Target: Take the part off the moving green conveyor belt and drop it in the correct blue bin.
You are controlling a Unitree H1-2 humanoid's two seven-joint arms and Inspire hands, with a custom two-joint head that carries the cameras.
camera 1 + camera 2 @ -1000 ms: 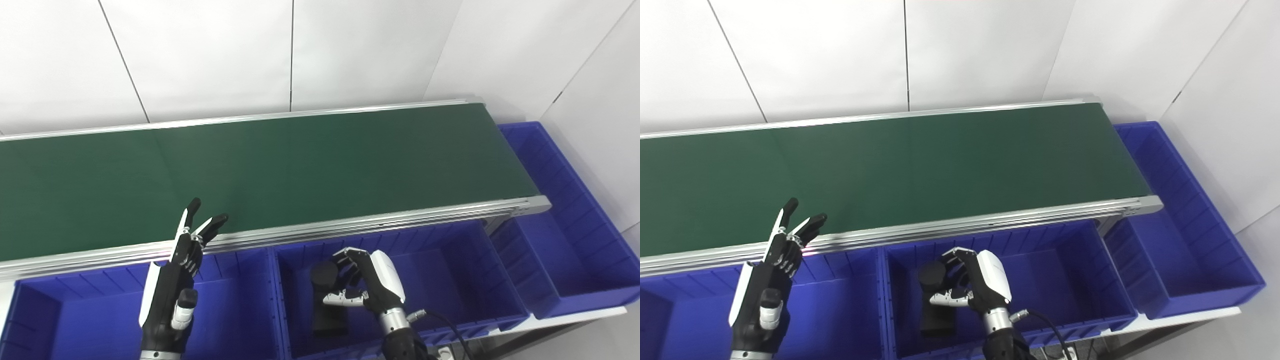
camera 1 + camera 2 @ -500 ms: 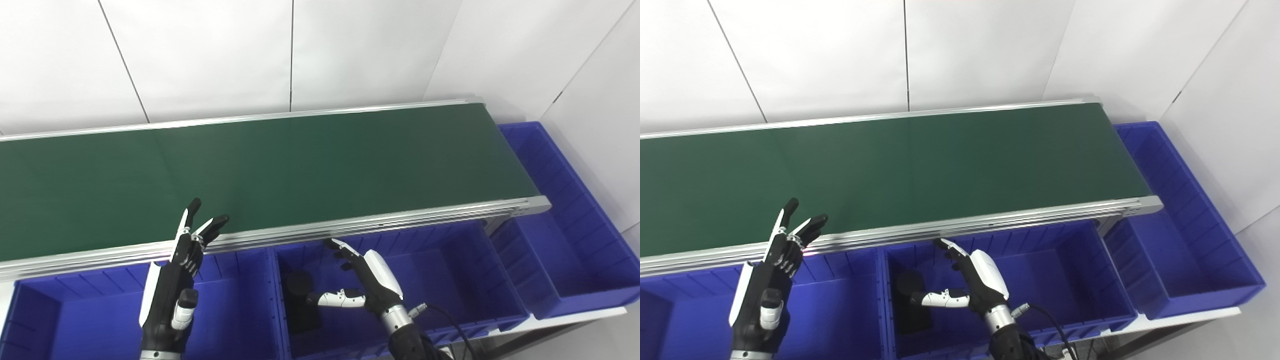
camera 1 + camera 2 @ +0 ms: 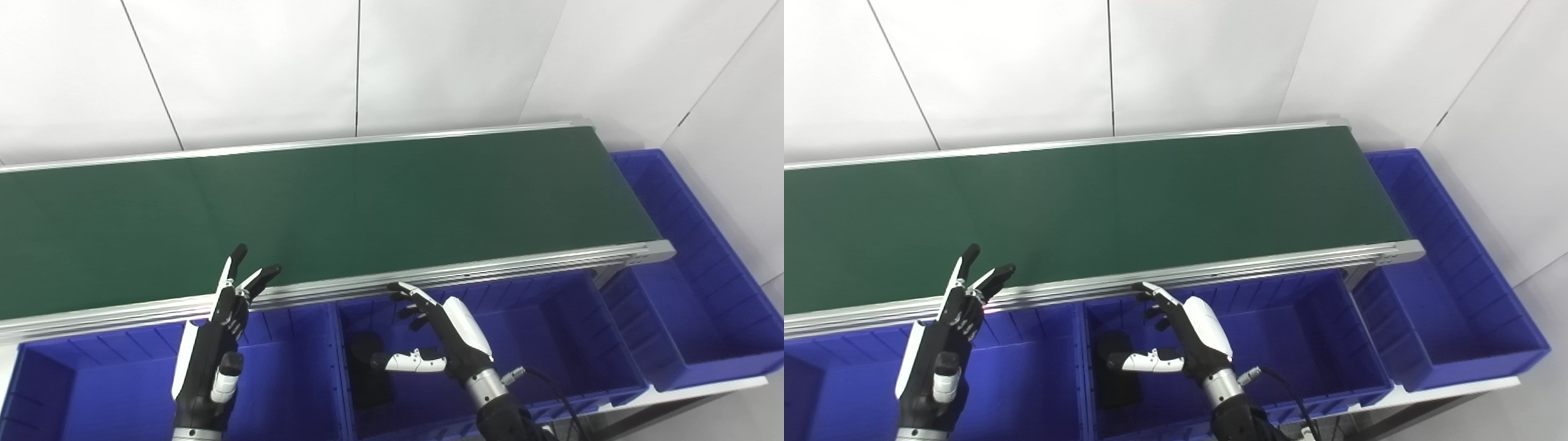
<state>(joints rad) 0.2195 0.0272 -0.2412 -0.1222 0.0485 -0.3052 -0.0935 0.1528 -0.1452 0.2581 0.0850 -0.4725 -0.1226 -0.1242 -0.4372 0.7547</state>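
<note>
Where the right hand (image 3: 450, 334) curled around the black part a second ago, it now stands spread over the middle blue bin (image 3: 551, 331), fingers (image 3: 409, 294) fanned apart and reaching up toward the near aluminium rail of the conveyor (image 3: 465, 272), thumb pointing left. It holds nothing. The black part (image 3: 367, 367) has left the hand and lies on the floor of the middle bin, at the bin's left end, just left of the thumb and apart from it; its shape is dark and hard to read against the shadowed bin wall. Half a second ago the right hand was already open; since then it has risen a little, its fingertips closer to the rail.

The left hand (image 3: 211, 361) has not moved across the frames: it is raised over the left blue bin (image 3: 79, 392), fingers loosely apart and pointing up, their tips against the near edge of the green conveyor belt (image 3: 343, 196), gripping nothing. A third blue bin (image 3: 692, 257) stands at the belt's right end. A cable (image 3: 551, 392) trails from the right wrist.
</note>
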